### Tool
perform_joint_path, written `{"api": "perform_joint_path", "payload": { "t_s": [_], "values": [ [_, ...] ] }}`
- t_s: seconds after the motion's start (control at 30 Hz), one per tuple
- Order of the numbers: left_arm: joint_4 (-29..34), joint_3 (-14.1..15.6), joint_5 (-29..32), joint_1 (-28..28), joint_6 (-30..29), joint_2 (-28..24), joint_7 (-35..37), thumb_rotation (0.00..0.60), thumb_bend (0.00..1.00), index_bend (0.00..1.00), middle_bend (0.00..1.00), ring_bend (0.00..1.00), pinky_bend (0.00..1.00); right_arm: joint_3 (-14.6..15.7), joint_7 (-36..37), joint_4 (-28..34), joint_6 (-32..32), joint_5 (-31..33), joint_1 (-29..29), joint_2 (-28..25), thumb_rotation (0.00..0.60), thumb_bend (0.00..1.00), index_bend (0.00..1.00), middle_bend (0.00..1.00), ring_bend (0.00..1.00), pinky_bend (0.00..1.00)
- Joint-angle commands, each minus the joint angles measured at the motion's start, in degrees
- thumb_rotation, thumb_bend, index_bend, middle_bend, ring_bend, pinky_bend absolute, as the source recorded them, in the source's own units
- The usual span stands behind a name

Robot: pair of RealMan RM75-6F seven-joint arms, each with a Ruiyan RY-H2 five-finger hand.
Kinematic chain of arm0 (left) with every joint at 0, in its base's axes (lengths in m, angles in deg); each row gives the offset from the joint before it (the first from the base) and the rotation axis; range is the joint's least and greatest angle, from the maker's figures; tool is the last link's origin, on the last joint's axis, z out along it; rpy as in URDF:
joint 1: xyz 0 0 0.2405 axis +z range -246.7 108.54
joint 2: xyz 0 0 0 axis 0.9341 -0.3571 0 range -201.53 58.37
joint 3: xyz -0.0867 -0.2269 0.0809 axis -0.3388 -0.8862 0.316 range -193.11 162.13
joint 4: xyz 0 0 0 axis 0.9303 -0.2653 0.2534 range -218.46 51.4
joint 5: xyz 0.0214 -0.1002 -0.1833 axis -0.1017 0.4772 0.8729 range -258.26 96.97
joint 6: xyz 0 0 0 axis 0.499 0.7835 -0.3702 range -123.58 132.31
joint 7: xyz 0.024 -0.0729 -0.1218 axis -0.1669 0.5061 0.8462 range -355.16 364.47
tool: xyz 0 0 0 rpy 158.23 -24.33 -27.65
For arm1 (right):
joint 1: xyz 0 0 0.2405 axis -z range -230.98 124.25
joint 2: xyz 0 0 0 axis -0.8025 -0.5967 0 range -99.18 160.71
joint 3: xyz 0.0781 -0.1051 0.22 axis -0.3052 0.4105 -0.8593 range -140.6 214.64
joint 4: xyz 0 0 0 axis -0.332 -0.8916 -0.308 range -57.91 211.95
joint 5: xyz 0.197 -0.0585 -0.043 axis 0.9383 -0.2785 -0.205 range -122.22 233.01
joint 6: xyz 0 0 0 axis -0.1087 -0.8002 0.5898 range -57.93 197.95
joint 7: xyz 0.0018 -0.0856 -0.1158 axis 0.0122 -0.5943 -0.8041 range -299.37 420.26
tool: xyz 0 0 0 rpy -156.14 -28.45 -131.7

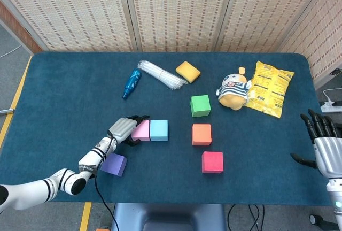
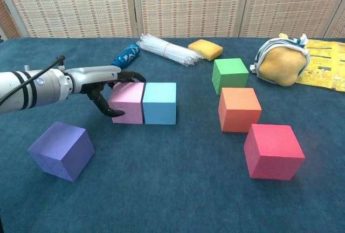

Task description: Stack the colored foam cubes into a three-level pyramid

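A pink cube (image 1: 141,130) (image 2: 128,102) sits flush against a light blue cube (image 1: 158,130) (image 2: 160,102) near the table's middle. My left hand (image 1: 122,129) (image 2: 99,79) is opening around the pink cube from its left, letting it go, with fingers over the far top edge and the thumb at the near lower corner. A purple cube (image 1: 114,164) (image 2: 61,150) lies tilted in front of that arm. To the right stand a green cube (image 1: 200,105) (image 2: 229,75), an orange cube (image 1: 201,134) (image 2: 239,109) and a red cube (image 1: 212,162) (image 2: 273,151), each apart. My right hand (image 1: 322,146) hovers at the table's right edge, fingers spread and empty.
Along the back lie a blue bottle (image 1: 131,83), a bundle of clear straws (image 1: 160,74) and a yellow sponge (image 1: 188,71). A plush toy (image 1: 233,93) and a yellow snack bag (image 1: 271,94) sit at the back right on the dark blue table (image 1: 64,97).
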Motion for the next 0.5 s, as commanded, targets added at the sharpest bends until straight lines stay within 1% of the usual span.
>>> {"api": "perform_joint_path", "payload": {
  "t_s": [0.03,0.17,0.27,0.33,0.5],
  "values": [
    [0.32,0.26,-0.11,0.01,0.09,-0.28,-0.25,0.600,0.36,0.06,0.12,0.06,0.23,0.00,0.03,0.01,0.04,-0.05,-0.03,0.03,0.600,0.21,0.00,0.06,0.00,0.11],
    [0.90,0.57,0.00,0.06,0.12,-0.68,-0.68,0.600,0.36,0.04,0.06,0.00,0.19,0.01,0.10,0.09,-0.03,-0.19,-0.03,-0.01,0.600,0.21,0.00,0.06,0.00,0.11],
    [1.51,0.58,-0.05,0.24,-0.38,-1.07,-0.85,0.600,0.36,0.03,0.01,0.00,0.15,0.01,0.25,0.13,-0.07,-0.19,0.02,-0.07,0.600,0.21,0.00,0.06,0.00,0.11],
    [2.62,0.60,-0.40,0.56,-1.15,-2.03,-1.06,0.600,0.36,0.02,0.00,0.00,0.14,0.00,0.34,0.18,-0.20,-0.27,0.07,-0.14,0.600,0.21,0.00,0.06,0.00,0.11],
    [7.53,1.39,-1.69,1.43,-2.52,-7.55,-3.11,0.600,0.36,0.00,0.00,0.00,0.11,-0.09,0.45,0.30,-0.50,-0.45,0.13,-0.25,0.600,0.21,0.00,0.06,0.00,0.11]
  ]
}}
